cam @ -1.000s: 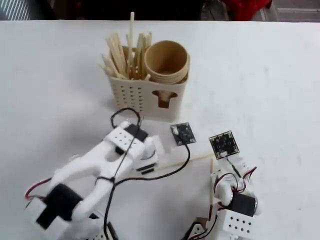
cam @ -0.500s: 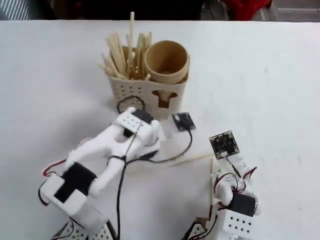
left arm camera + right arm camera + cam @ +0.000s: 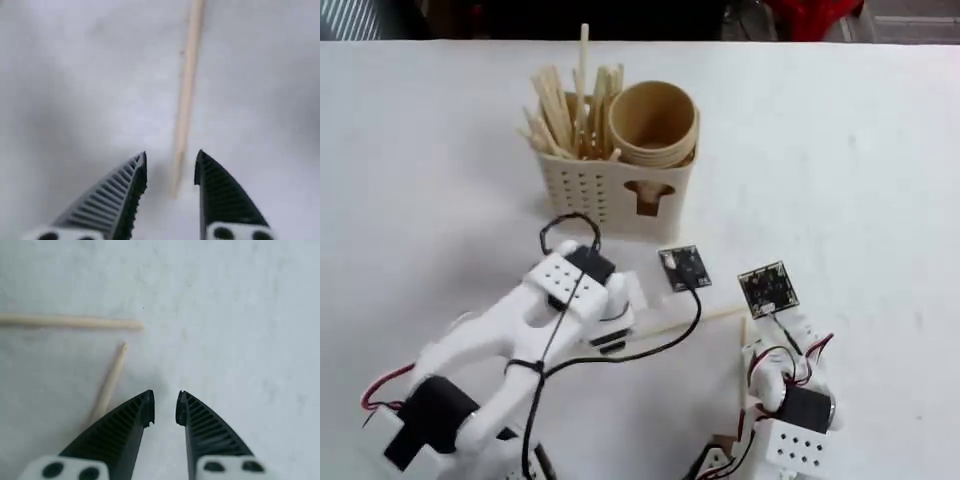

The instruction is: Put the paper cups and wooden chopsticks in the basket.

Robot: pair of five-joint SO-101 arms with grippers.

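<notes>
A cream perforated basket stands at the back of the white table, holding a bundle of wooden chopsticks and stacked paper cups. One loose chopstick lies on the table between the arms, and a second chopstick lies beside the right arm. My left gripper is open just above the table, its tips on either side of the near end of the loose chopstick. My right gripper is low over the table, slightly open and empty, near the ends of two chopsticks.
The left arm and its black cable cross the table in front of the basket. Bare white table extends to the far left and far right. The table's back edge runs behind the basket.
The left arm swung up toward the basket half a second ago, then came back down over the loose chopstick. The right arm and both loose chopsticks stayed put.
</notes>
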